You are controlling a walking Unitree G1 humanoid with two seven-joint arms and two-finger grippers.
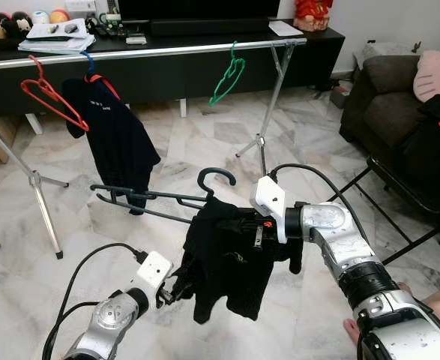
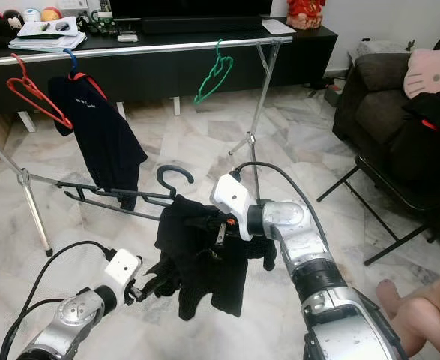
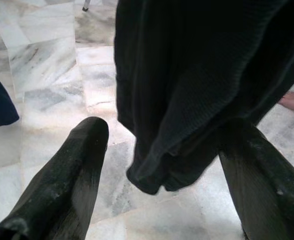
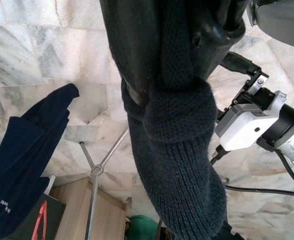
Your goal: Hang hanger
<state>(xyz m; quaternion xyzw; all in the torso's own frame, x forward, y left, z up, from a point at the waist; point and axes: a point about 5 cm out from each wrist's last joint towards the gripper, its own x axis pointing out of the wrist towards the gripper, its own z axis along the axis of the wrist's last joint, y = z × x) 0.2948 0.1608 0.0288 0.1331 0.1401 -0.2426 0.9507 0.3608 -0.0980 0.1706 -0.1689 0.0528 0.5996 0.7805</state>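
We hold the dark hanger (image 1: 160, 198) mid-air, well in front of and below the drying rack rail (image 1: 145, 51), the right gripper (image 1: 243, 224) clamped through its black sweater (image 1: 227, 262); our left gripper (image 1: 176, 289), jaws apart, is around the hem, not yet holding it.

My arms are silver with black joint bands, a white camera block on each wrist trailing a black cable. Left end effector (image 1: 176, 288) and right end effector (image 1: 243, 223) both have long black fingers.
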